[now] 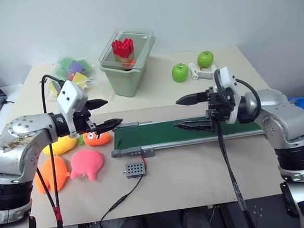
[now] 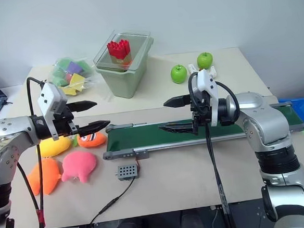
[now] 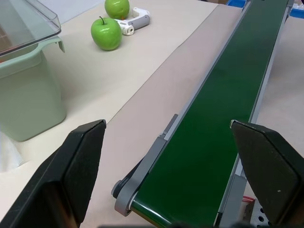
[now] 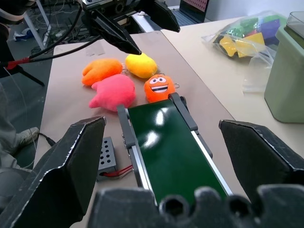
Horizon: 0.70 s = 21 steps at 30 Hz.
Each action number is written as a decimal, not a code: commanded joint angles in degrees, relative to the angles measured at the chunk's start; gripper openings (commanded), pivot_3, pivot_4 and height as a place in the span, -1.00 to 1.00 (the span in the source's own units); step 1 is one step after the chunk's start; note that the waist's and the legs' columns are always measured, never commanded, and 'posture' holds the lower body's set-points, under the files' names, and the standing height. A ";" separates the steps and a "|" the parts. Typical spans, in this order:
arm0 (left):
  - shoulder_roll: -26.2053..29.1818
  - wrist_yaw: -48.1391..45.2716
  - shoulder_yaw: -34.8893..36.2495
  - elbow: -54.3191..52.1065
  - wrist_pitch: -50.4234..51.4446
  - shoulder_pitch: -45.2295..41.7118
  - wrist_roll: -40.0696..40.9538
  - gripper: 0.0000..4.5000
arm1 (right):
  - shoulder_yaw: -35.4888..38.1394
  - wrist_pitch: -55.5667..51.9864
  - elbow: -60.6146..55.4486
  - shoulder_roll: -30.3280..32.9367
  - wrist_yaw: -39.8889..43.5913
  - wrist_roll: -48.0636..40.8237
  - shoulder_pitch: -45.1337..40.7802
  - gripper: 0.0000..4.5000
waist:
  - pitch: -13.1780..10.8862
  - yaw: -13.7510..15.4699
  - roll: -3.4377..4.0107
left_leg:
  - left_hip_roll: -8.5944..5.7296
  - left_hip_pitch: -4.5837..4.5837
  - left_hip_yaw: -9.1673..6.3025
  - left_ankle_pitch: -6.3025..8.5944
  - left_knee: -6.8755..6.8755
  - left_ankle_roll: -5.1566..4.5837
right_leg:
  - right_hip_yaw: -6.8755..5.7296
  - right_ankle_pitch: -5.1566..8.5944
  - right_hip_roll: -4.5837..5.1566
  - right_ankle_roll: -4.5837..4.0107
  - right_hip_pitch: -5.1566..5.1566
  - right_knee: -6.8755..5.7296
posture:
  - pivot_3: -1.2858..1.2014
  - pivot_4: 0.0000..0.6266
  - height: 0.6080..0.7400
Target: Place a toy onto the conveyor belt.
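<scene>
**Currently: pre-grasp, toy not yet acquired**

The toy (image 1: 51,174) lies on the tabletop (image 1: 198,178) beyond the conveyor belt's (image 1: 190,131) left end. Both end effectors, left (image 1: 104,113) and right (image 1: 186,112), stand wide and empty. Next: lower left end effector onto toy.

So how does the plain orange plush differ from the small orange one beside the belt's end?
The plain orange toy has no face marks; the small orange plush has white eyes and a toothy mouth. The toy is flat and wider with stubby limbs; the small plush is rounder and more compact. The toy lies farther from the conveyor belt, beyond the pink plush; the small plush sits right at the belt's end. Both are orange plush lying on the table.
</scene>
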State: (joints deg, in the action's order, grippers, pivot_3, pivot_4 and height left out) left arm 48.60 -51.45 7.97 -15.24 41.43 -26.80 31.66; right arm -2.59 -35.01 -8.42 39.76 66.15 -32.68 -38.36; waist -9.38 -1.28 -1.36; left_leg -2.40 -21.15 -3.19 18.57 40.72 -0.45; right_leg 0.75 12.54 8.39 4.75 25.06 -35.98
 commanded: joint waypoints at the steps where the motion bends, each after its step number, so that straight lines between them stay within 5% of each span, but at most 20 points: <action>1: 1.29 -1.16 1.04 -1.74 -1.49 -0.33 0.36 0.99 | 1.01 0.51 -1.16 0.68 0.18 -0.14 -1.21 1.00 | 0.00 0.00 0.00 | 0.00 0.00 0.00 0.00 0.00 0.00 | 0.00 0.00 0.00 0.00 0.00 0.00 | 0.03 -0.52 1.00; 17: 2.21 -0.69 4.70 -1.87 0.52 1.18 1.48 0.99 | 0.47 2.07 1.27 -0.13 1.70 0.87 -1.69 1.00 | 0.00 -0.09 0.00 | 0.00 0.00 0.00 0.00 0.01 0.00 | 0.00 0.00 0.00 0.00 0.00 -0.01 | 0.03 -0.52 1.00; 21: 2.37 0.69 11.85 -0.62 4.75 4.23 5.61 0.99 | 0.55 2.05 1.52 -0.08 2.19 0.60 -2.04 1.00 | 0.00 -0.74 0.00 | 0.01 0.00 0.00 0.00 0.00 0.00 | 0.01 0.00 0.00 0.00 0.03 -0.02 | 0.03 -0.52 1.00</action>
State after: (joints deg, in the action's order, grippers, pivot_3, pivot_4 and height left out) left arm 49.83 -51.50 14.65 -15.34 44.48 -23.35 34.71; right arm -3.33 -34.35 -6.15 39.43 67.75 -31.70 -39.16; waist -9.38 -2.02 -1.36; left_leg -2.39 -21.15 -3.19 18.57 40.72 -0.45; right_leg 0.75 12.54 8.39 4.75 25.12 -36.03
